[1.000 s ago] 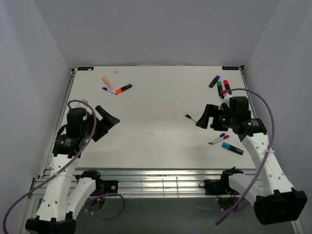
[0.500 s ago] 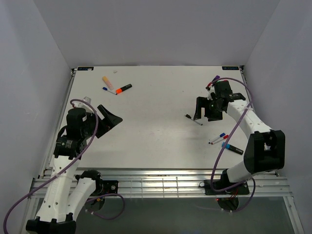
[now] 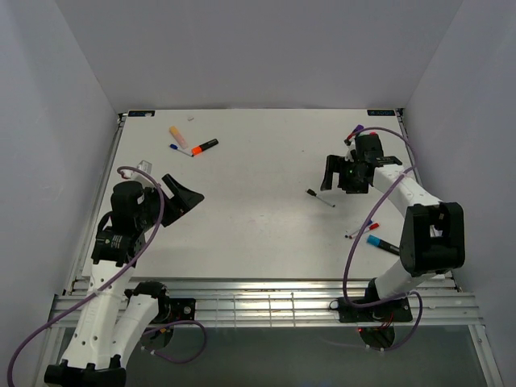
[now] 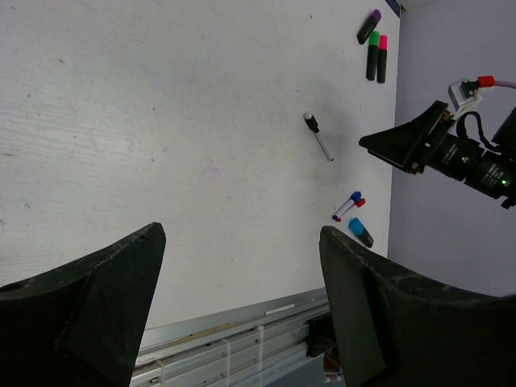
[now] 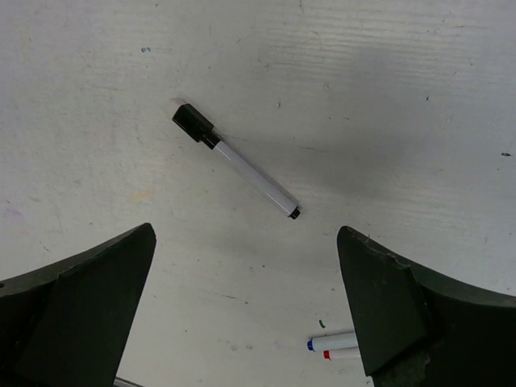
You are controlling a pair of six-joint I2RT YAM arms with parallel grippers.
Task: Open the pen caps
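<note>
Light falls evenly from overhead, soft and diffuse, leaving the white table (image 3: 258, 169) bright without burning out and the walls a cool lavender. Shadows are faint and blurred at the edges — the clearest is a broad grey smudge on the table just beyond the thin pen (image 5: 242, 171) in the right wrist view. The aluminium rail (image 3: 266, 305) at the near edge catches small glints. Both wrist views show the table's grain crisply, while the left gripper (image 4: 242, 229) and right gripper (image 5: 246, 232) loom as near-black masses with little detail — slightly soft at their outlines.
</note>
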